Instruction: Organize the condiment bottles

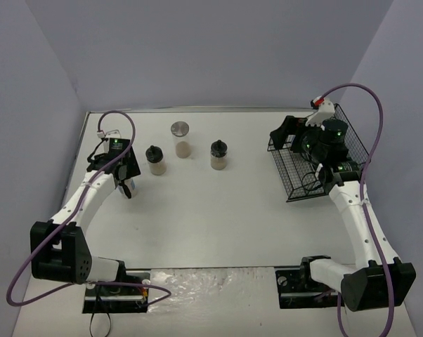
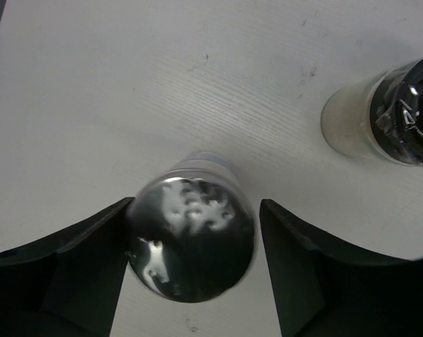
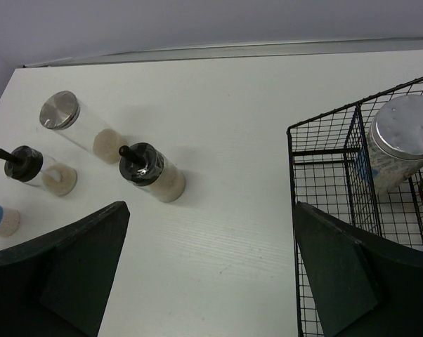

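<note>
A silver-lidded shaker (image 2: pixel 190 246) stands upright on the left of the white table (image 2: pixel 92 105), between the fingers of the left gripper (image 2: pixel 195 210); whether the jaws pinch it I cannot tell. A black-lidded jar (image 1: pixel 155 160), a second shaker (image 1: pixel 181 139) and another jar (image 1: pixel 219 154) stand to its right. A third shaker (image 3: pixel 401 140) sits in the black wire basket (image 3: pixel 324 133), and over the basket's left wall hangs the right gripper (image 3: pixel 210 210), jaws spread wide, holding nothing

White arms (image 1: pixel 85 200), black joints (image 1: pixel 57 253), purple cables (image 1: pixel 379 119)

Glossy metal shaker lid (image 2: pixel 190 239), matt table (image 2: pixel 127 84)
</note>
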Robot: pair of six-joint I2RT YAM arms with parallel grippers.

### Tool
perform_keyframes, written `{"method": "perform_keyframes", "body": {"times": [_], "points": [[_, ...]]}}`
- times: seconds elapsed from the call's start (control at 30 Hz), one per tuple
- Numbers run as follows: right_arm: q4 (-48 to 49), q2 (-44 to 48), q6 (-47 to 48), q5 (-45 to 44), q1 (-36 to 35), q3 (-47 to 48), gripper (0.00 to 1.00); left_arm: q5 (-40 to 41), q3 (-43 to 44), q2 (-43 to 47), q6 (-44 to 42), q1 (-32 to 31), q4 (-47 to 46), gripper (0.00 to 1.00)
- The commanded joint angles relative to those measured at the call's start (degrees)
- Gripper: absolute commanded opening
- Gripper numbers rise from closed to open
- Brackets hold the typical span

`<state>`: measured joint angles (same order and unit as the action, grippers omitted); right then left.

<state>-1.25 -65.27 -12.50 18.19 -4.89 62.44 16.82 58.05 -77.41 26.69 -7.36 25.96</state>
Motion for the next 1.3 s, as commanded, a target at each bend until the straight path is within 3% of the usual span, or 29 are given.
{"method": "perform_keyframes", "body": {"times": [0.0,0.17,0.27,0.57,0.77,0.97,1.0,1.1,1.27], "points": [[3.0,1.7,1.4,1.8,-0.1,0.4,1.00,-4.5,2.6,1.3,0.3,-0.5,-1.7,0.56],[3.0,1.9,1.4,1.8,-0.1,-0.2,1.00,-6.6,3.0,1.9,0.2,-6.0,-1.1,0.34],[2.9,2.3,1.4,1.8,-0.1,-0.4,1.00,-9.3,5.8,0.8,0.2,-12.9,-2.2,0.26],[1.7,4.2,2.1,2.0,-0.3,-1.7,1.00,-12.8,21.6,-12.2,-3.2,-31.3,-2.0,0.26],[1.3,6.1,3.5,1.7,-0.8,-2.8,1.00,-13.4,26.2,-20.3,-5.5,-35.5,-3.9,0.32],[-1.9,6.9,5.5,1.5,-1.8,-3.6,1.00,-14.1,26.4,-22.1,-6.6,-37.3,-3.9,0.58],[-2.3,6.9,6.1,1.0,-2.6,-3.6,1.00,-13.9,26.6,-21.7,-6.7,-37.4,-3.5,0.70],[-3.0,6.6,7.5,-0.2,-5.1,-3.5,1.00,-13.2,26.8,-20.2,-6.5,-37.5,-2.9,0.90],[-2.9,4.4,7.8,-2.0,-10.8,-2.3,1.00,-10.8,26.1,-14.1,-5.9,-37.3,-1.9,0.97]]}}
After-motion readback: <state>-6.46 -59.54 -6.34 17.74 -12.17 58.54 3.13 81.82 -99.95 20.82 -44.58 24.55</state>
